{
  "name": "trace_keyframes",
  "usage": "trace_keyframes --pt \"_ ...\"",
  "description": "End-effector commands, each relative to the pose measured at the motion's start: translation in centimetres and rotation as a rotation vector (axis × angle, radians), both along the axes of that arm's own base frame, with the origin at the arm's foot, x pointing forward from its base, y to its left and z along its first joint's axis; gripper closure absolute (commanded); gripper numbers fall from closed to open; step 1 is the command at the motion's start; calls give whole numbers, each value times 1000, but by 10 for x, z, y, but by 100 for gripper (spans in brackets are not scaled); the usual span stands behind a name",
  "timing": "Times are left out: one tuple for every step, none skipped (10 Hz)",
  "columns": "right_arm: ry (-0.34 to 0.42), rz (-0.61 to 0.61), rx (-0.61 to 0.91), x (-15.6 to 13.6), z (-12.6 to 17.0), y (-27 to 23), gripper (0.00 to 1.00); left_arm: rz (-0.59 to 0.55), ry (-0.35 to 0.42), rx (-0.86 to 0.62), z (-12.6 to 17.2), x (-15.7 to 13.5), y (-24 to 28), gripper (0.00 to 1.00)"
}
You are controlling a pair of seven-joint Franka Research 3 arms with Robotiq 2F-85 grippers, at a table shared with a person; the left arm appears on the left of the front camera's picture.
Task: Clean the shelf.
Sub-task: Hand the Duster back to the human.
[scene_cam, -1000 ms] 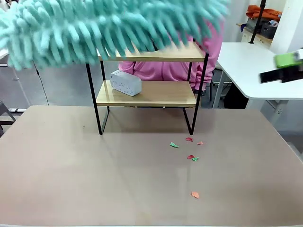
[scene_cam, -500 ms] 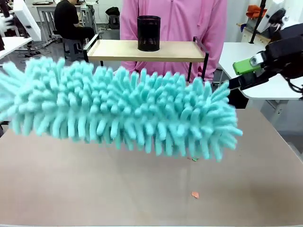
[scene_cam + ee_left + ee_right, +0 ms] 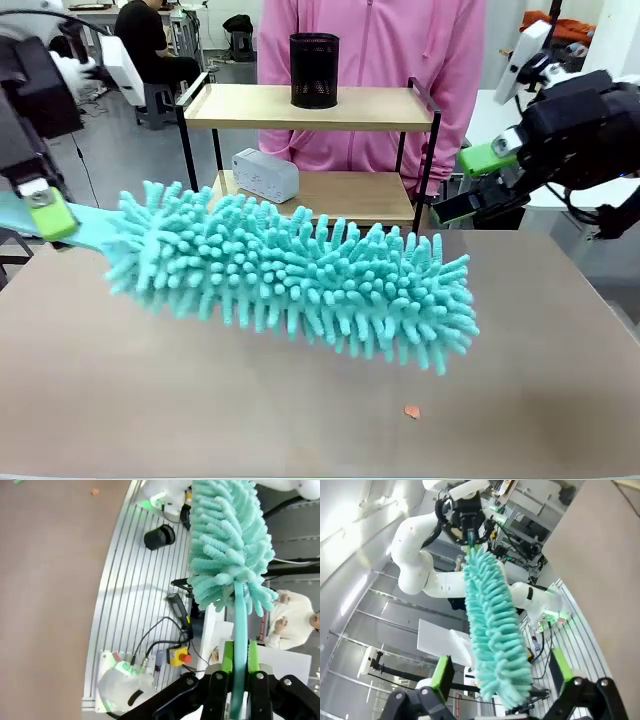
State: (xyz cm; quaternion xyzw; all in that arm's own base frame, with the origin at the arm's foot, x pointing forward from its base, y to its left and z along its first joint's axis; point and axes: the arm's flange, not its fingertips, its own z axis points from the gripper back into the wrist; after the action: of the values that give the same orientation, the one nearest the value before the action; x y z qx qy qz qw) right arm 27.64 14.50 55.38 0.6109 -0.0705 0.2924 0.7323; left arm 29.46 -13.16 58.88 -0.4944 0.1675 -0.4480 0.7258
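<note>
This is a robotics lab or research workroom. At nine o'clock in the front view a white robot arm (image 3: 120, 60) stands by another white table, with a seated person in black (image 3: 145, 40) working at ten o'clock. In the left wrist view a ribbed aluminium mounting plate (image 3: 125, 615) edges the tan table (image 3: 45, 600), carrying loose cables, a yellow box with a red emergency-stop button (image 3: 180, 656) and a black camera (image 3: 159, 536). At one o'clock more white tables (image 3: 500, 120) stand behind.

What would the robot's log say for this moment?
left hand: shut on duster | right hand: open | shelf: not touched
</note>
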Motion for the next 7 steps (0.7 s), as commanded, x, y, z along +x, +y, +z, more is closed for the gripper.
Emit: trace_keyframes --pt "23 36 20 -15 -4 19 0 13 5 -22 -3 5 -5 88" --pt "3 59 -14 -20 -8 26 0 22 3 -18 -6 6 -8 88" --pt "0 78 -47 -20 -15 29 0 21 18 -32 -6 7 -7 88" --pt "4 87 -56 -18 -21 31 0 14 32 -55 -4 5 -6 88" --pt "7 88 -45 -13 -27 32 0 12 27 -57 -3 4 -4 88" --pt "16 97 -37 -11 -31 35 0 -2 44 -73 -4 2 -4 88" --pt "33 120 -41 -13 -34 40 0 18 32 -56 -7 3 -5 88"
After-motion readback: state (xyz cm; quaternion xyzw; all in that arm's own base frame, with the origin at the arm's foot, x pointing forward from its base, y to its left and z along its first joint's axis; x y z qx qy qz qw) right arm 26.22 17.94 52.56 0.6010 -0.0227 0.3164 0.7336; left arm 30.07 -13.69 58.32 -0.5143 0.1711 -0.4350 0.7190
